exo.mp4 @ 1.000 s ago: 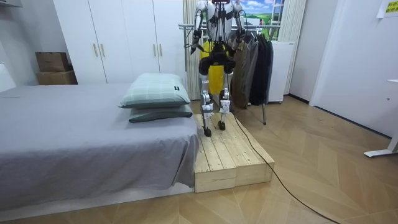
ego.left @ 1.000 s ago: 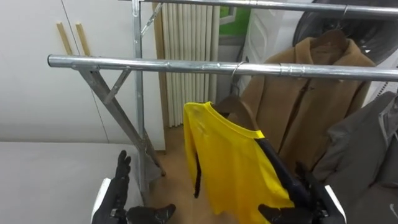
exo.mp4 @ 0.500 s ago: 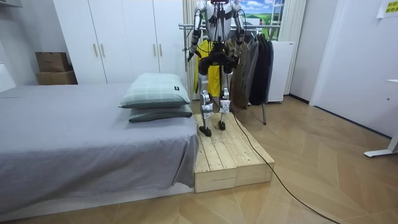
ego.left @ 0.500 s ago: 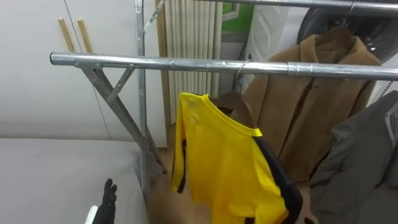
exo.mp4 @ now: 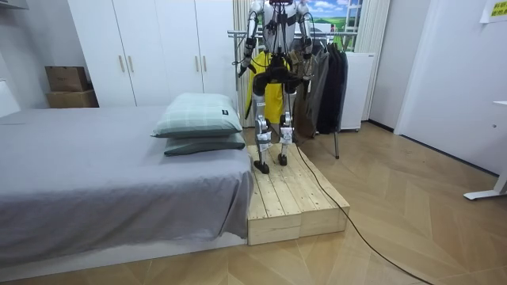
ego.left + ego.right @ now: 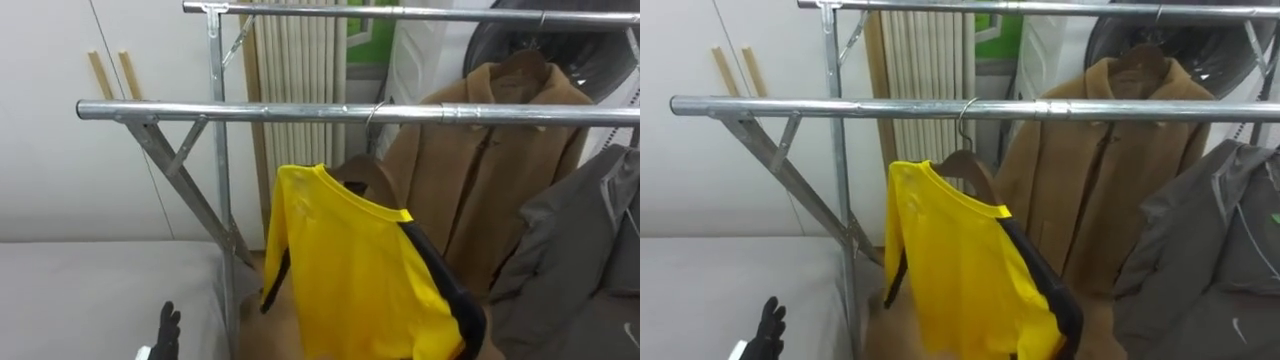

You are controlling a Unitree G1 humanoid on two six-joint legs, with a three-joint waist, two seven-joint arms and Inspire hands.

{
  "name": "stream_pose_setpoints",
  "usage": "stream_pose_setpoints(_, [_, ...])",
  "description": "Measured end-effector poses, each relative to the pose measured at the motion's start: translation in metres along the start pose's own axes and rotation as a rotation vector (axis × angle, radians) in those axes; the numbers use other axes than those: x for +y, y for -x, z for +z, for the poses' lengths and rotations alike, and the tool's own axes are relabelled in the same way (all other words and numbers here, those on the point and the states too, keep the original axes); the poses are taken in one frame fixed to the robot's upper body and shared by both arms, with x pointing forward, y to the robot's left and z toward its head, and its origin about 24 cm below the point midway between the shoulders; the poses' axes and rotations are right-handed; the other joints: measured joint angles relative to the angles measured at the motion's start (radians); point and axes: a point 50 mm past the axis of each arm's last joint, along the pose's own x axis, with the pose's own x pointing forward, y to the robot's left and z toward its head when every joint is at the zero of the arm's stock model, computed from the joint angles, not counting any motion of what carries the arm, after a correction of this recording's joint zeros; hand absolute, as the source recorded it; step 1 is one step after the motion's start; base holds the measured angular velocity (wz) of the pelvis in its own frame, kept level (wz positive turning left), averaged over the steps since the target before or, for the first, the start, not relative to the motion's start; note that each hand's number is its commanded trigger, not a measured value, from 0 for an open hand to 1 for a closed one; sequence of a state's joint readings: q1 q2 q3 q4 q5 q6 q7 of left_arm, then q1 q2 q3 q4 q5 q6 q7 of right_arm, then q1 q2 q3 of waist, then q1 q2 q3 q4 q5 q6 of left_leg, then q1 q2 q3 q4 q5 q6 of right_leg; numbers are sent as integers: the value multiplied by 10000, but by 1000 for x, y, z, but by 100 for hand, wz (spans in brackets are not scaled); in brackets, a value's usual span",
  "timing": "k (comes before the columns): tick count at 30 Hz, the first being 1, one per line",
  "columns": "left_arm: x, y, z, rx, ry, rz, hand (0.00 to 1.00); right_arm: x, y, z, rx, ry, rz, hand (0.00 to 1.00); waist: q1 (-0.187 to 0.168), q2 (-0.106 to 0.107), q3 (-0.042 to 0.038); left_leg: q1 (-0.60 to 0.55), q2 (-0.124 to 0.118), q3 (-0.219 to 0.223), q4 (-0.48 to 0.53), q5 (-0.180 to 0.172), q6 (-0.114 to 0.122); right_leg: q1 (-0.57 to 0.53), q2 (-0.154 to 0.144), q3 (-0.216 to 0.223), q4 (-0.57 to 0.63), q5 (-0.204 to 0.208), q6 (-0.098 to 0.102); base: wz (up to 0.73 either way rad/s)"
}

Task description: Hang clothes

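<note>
The robot's hands have dropped away from the yellow, black-trimmed shirt [image 6: 355,270]. It hangs free on one wooden hanger [image 6: 362,175] hooked over the lower of two steel rails [image 6: 250,112], apparently released to settle. One brown coat [image 6: 480,170] and one grey jacket [image 6: 580,250] hang beside it. The left hand [image 6: 166,325] shows straight fingers, holding nothing.
</note>
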State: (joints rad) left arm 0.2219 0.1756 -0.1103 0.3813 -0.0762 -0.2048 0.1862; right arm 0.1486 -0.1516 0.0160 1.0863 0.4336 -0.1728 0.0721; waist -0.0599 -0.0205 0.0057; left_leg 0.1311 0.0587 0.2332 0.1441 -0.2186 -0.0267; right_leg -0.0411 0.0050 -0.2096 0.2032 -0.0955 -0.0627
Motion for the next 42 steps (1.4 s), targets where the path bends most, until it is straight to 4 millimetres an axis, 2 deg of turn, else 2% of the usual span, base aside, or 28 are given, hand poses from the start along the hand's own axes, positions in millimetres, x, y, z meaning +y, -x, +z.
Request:
stream_pose_setpoints(2, [0, 0, -1, 35, -6, 6, 0, -2, 1, -3, 152, -9, 14, 0, -12, 2, 44, -32, -1, 1, -3, -10, 1, -25, 2, 3, -2, -3, 3, 0])
stream_pose_setpoints(11, [-4, 0, -1, 103, 116, -150, 0, -3, 4, -24, 1272, 348, 147, 0, -93, 97, -12, -195, 7, 9, 6, -41, 13, -127, 2, -159, -179, 34, 21, 0])
stream_pose_setpoints(15, [-6, 1, -8, 452, 27, -493, 0, -4, 4, -27, 1506, 393, 101, 0, -152, 69, -15, -163, -2, 0, 42, -39, 13, -99, -10, -150, -199, 17, 38, 0])
stream_pose_setpoints(21, [-7, 4, -20, 1196, -100, -819, 0, -2, 2, -24, 1645, 649, 106, 0, -161, 13, -11, -142, -4, -15, 42, -38, 13, -4, -5, -142, -306, 5, 60, 2])
stream_pose_setpoints(27, [-8, 5, -24, 1485, -131, -1038, 0, 0, 0, -20, 1653, 780, 129, 0, -139, -19, 13, -152, -5, -162, 47, -38, 14, 7, -5, -193, -313, -12, 68, 7])
stream_pose_setpoints(37, [-9, 4, -21, 1328, -86, -1092, 0, 5, -1, -18, 1578, 1041, 165, 0, 115, 23, 32, -179, -8, -224, 80, -38, 14, 10, -32, -261, -315, -14, 67, 1])
stream_pose_setpoints(42, [-11, -2, -11, 981, -18, -1121, 0, 7, -2, -16, 1528, 1135, 239, 0, 136, 88, 7, -196, -7, -332, 83, -38, 14, 50, -49, -385, -302, -12, 65, 6])
